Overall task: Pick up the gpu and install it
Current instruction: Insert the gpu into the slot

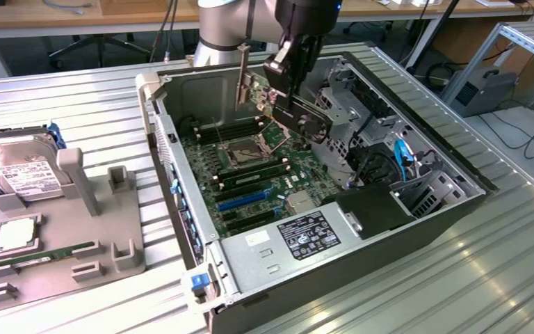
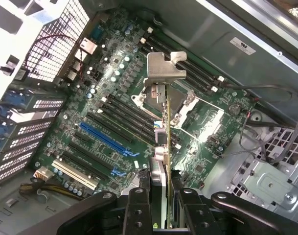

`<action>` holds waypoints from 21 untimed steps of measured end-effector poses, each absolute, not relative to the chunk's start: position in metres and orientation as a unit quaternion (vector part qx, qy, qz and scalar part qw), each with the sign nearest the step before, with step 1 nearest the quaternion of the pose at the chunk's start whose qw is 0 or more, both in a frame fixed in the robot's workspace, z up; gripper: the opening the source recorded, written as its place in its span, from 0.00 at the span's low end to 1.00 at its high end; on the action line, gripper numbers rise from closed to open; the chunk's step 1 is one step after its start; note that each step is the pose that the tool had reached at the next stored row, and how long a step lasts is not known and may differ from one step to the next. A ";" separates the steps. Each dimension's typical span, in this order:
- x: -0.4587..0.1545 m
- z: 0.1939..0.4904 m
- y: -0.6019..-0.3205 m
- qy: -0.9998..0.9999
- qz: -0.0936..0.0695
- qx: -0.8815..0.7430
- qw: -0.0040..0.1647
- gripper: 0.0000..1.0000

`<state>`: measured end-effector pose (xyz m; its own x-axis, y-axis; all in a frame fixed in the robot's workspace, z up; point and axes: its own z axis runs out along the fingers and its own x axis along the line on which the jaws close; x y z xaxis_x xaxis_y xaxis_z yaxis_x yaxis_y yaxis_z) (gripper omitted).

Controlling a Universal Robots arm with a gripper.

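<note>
The gpu point(image 1: 302, 117) hangs tilted above the open computer case point(image 1: 165, 132), over the motherboard point(image 1: 248, 167). It is a flat black card with a long silver end bracket point(image 1: 244, 76). My gripper point(image 1: 286, 87) is shut on the card's upper edge. In the wrist view the gpu point(image 2: 163, 142) appears edge-on between my two black fingers point(image 2: 139, 205), and its bracket point(image 2: 164, 68) points away from the camera. My gripper point(image 2: 162, 198) holds it over the motherboard point(image 2: 104, 107), apart from the blue slot point(image 2: 107, 139).
A grey parts holder point(image 1: 91, 250) lies at the exterior view's left with a hard drive point(image 1: 21, 174), a processor point(image 1: 14, 236) and a green memory stick point(image 1: 39, 257). Inside the case are a labelled power supply point(image 1: 309, 236), black cables point(image 1: 378, 167) and a metal drive cage point(image 1: 350, 104).
</note>
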<state>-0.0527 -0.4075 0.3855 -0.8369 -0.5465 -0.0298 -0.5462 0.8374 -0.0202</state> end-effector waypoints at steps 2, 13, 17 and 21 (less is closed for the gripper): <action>-0.053 0.385 -0.407 0.957 -0.005 -0.290 0.017 0.27; -0.053 0.385 -0.407 0.950 -0.005 -0.313 0.017 0.27; -0.053 0.385 -0.407 0.947 -0.005 -0.320 0.017 0.27; -0.053 0.385 -0.407 0.946 -0.005 -0.325 0.017 0.27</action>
